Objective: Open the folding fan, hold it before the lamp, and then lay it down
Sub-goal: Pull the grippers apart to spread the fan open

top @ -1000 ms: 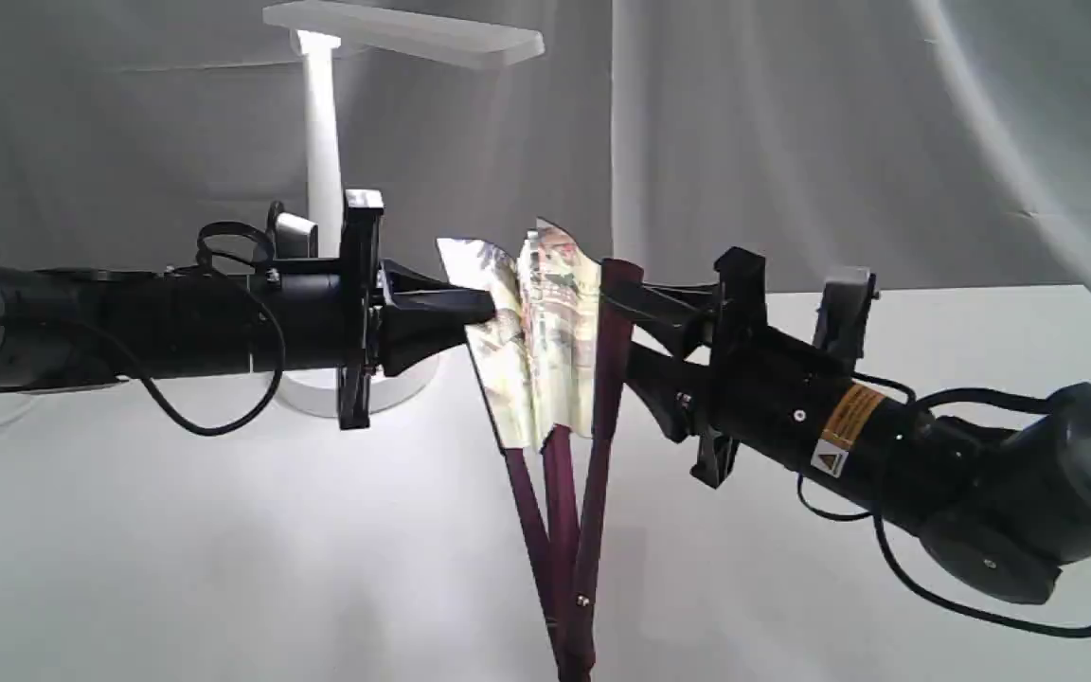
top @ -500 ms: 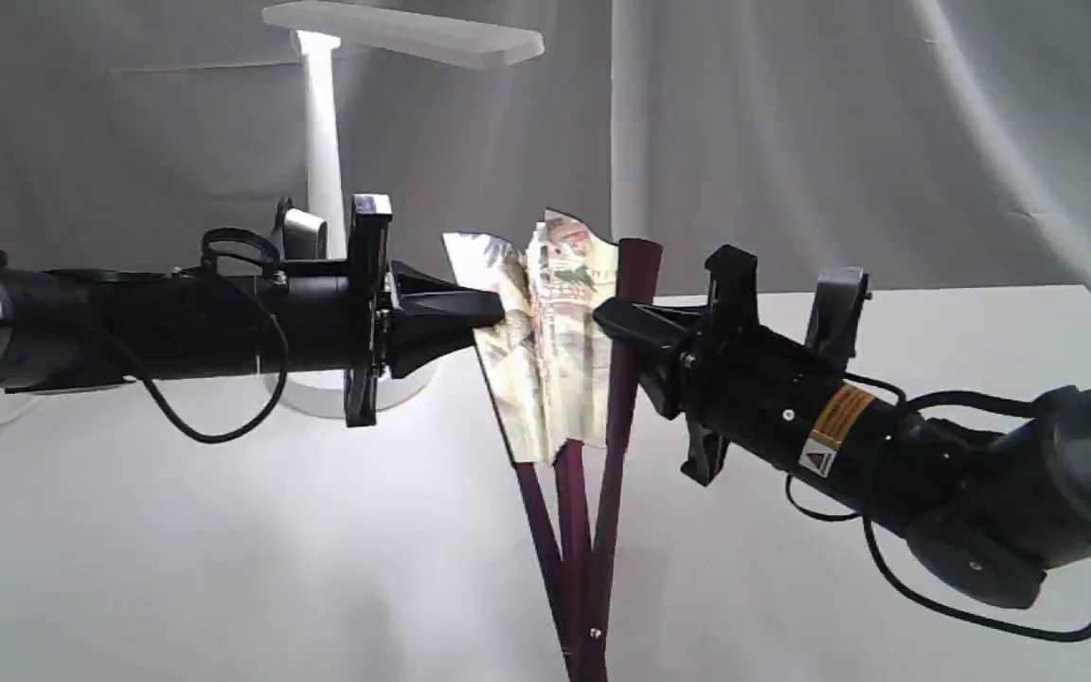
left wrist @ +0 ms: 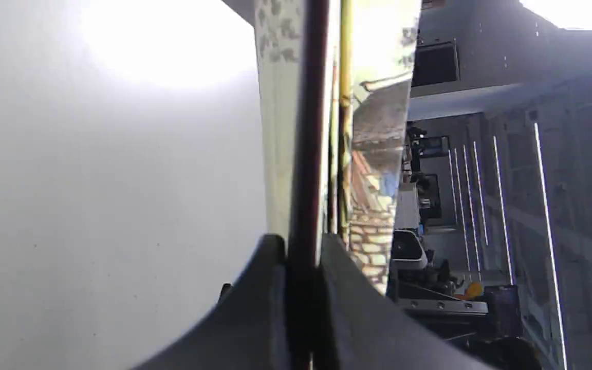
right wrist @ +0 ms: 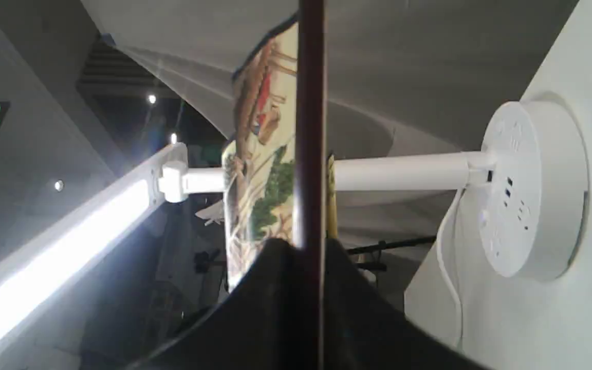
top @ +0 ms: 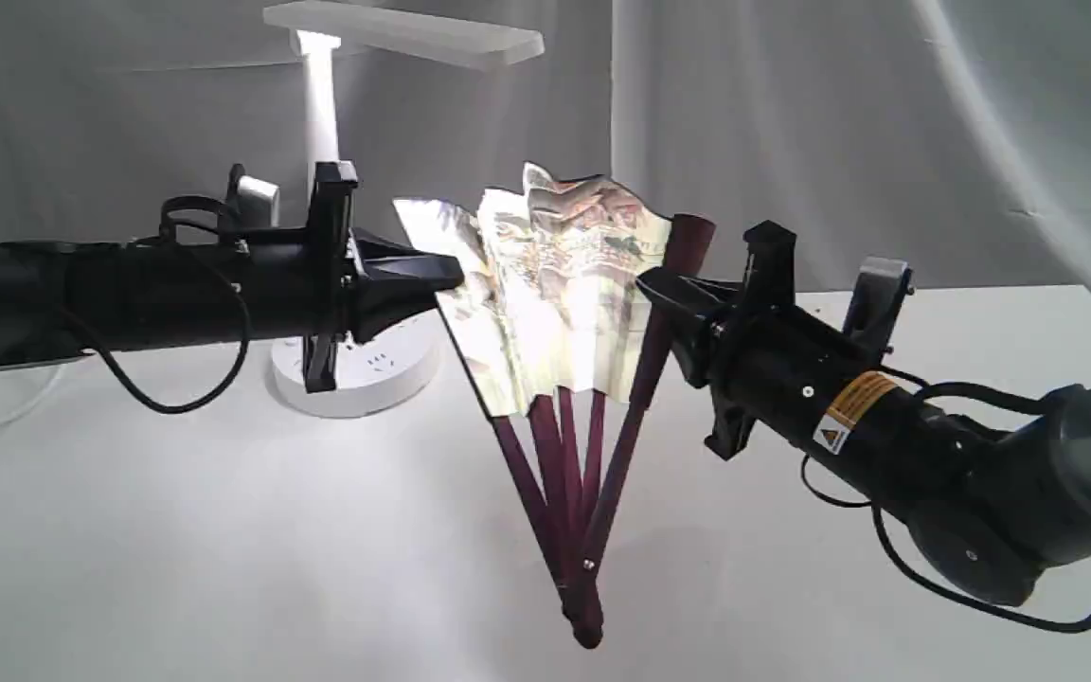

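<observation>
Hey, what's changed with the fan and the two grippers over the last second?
The folding fan has spread wider: the left gripper pulled its guard leftward in the exterior view, the right gripper pulled the other guard rightward, and more pleats and ribs show. The pivot rose into view. The left gripper stayed shut on its guard, and the right one closed on the other; nothing was let go. The lamp stayed put.

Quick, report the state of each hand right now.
Left hand: closed, holding the folding fan by one edge.
Right hand: closed, holding the folding fan by the opposite edge.
</observation>
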Motion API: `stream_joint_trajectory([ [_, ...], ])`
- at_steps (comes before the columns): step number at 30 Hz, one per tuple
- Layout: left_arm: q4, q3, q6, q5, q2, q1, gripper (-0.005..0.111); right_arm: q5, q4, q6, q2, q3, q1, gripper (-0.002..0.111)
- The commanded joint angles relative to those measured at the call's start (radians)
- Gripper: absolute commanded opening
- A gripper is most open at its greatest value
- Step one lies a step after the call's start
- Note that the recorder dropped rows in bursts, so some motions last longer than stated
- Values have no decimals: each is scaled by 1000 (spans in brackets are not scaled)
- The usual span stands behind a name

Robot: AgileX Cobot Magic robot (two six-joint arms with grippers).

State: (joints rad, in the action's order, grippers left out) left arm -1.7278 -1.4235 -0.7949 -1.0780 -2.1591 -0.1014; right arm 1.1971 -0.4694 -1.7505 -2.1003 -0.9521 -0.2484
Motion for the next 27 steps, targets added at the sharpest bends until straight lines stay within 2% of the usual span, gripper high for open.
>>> stream_joint_trajectory([
  [1, -17, -1, 2, -3, 30, 28, 0, -12, 55, 20, -1, -5, 10, 0],
  [5, -17, 1, 2, -11, 38, 57, 0, -63, 67, 20, -1, -5, 10, 0],
  [17, -17, 6, 40, -64, 38, 144, 0, -58, 119, 20, -1, -3, 47, 0],
  [27, -17, 142, 28, -82, 38, 196, 0, -56, 118, 20, -1, -3, 65, 0],
])
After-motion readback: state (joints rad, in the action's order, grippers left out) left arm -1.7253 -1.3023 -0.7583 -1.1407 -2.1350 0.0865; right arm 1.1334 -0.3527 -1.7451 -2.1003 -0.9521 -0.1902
